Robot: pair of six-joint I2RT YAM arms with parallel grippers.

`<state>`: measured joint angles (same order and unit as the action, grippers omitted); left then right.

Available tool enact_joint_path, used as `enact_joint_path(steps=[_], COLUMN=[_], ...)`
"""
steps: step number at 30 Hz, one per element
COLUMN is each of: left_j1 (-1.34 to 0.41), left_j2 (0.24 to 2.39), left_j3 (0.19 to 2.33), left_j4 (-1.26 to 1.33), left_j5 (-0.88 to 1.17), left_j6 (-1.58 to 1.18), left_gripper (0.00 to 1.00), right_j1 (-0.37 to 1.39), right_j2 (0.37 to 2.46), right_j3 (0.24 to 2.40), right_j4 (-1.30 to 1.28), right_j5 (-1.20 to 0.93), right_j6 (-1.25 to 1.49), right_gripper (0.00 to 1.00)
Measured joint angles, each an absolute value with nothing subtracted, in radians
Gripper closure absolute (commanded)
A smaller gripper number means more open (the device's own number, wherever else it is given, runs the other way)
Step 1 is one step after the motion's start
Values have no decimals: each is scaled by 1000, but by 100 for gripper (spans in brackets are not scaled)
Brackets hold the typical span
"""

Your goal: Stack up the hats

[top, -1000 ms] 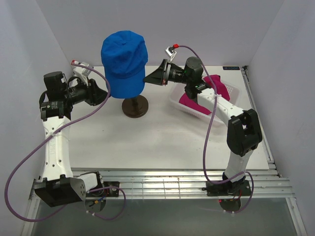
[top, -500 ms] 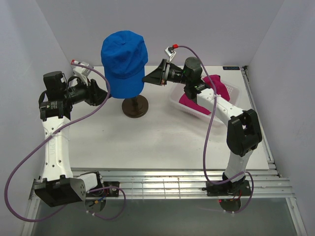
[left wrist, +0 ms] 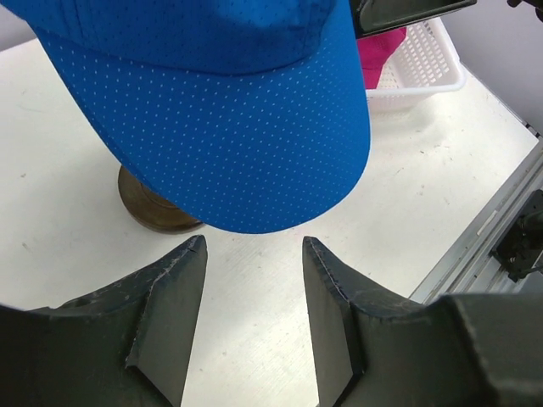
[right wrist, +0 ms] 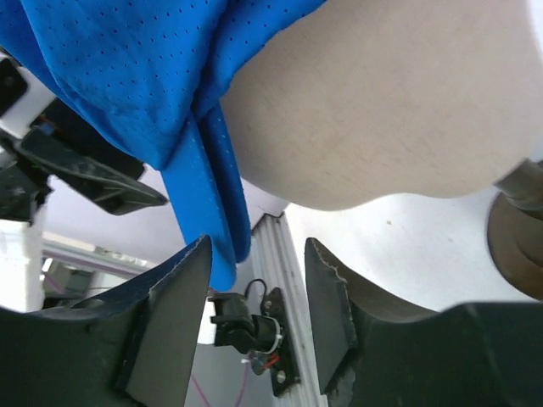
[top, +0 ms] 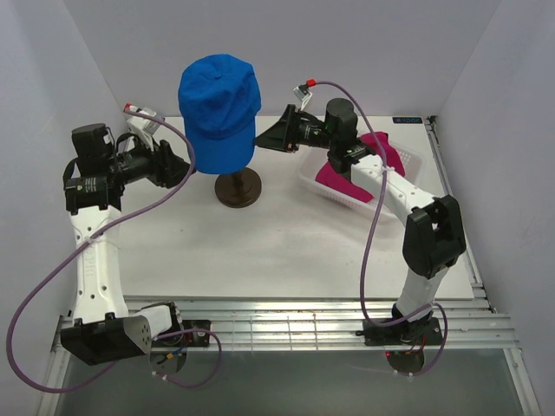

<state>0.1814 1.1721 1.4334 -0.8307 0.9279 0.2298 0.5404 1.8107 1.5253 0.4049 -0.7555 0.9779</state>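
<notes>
White bench [top: 260, 251]: blue hat [top: 218, 108] on mannequin head [right wrist: 382, 110], my left pincer [left wrist: 252, 244] and right pincer [right wrist: 258, 244] flanking it, both apart, letting go of it.

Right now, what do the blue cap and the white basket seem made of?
Blue cap: probably matte perforated fabric, dotted with tiny holes and softly folded. White basket: likely moulded plastic, with a stiff open grid wall.
</notes>
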Motion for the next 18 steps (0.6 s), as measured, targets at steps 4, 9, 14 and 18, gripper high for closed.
enact_joint_path(steps=[4, 9, 14, 18], left_j1=[181, 181, 181, 181], left_j2=[1174, 1200, 1264, 1344], left_j3=[1483, 1611, 1766, 1846], left_j4=[-858, -871, -794, -691], left_j5=[940, 955, 904, 827], left_j6=[239, 204, 114, 25], left_gripper=[41, 51, 53, 37], right_j1=[509, 451, 427, 428], right_j2=[1762, 1724, 1728, 1775], right_j3=[1530, 1621, 1833, 2012], right_j4=[284, 144, 12, -6], right_j5=[-735, -707, -574, -503], right_j6=[879, 768, 525, 389], right_gripper=[41, 40, 38, 38])
